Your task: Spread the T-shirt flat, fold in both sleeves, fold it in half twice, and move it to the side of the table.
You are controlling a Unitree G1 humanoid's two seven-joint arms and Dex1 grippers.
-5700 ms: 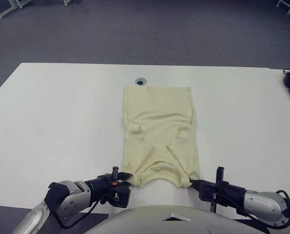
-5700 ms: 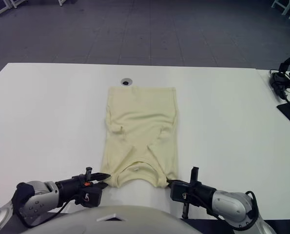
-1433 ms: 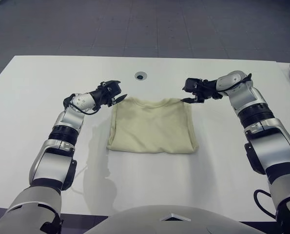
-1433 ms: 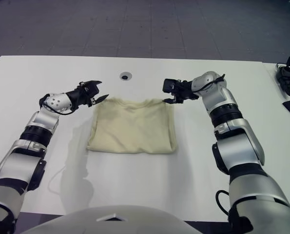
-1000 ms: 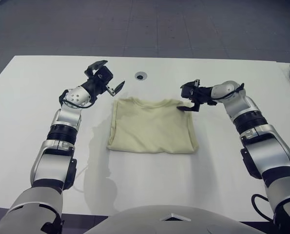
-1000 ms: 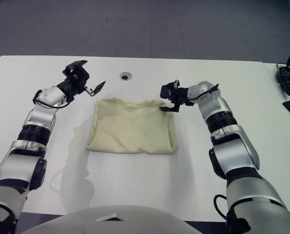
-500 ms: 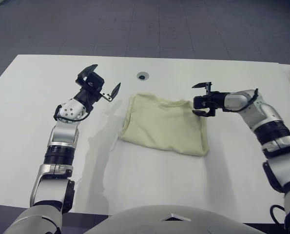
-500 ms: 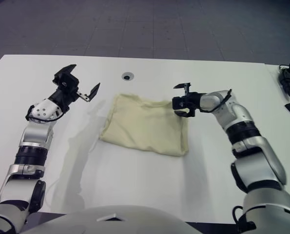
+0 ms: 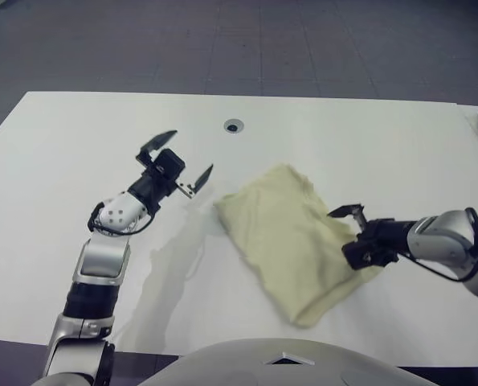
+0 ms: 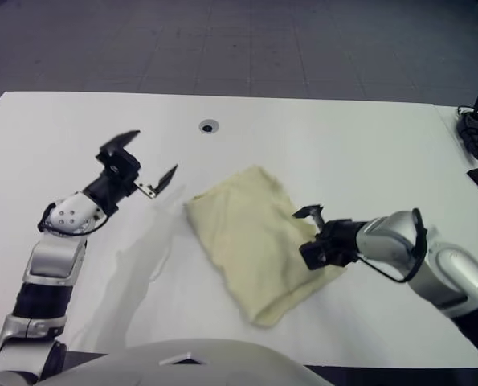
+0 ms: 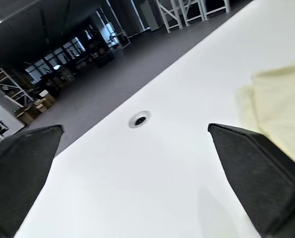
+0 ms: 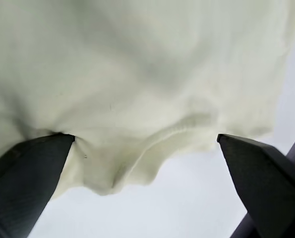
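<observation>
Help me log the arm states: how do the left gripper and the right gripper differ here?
The left gripper is raised over the table, apart from the T-shirt; the right gripper sits low at the T-shirt's right edge. The left gripper's fingers frame table; the right gripper's frame cloth. Both are open.

T-shirt [image 9: 283, 233]: soft matt knit cloth, lightly creased, with a thicker stitched edge. Bench [image 9: 367, 137]: hard, smooth white top with a faint satin sheen, material not determinable. Left claw [image 9: 189, 153]: matt black fingers [image 11: 256, 173], smooth-faced, plastic by appearance.
</observation>
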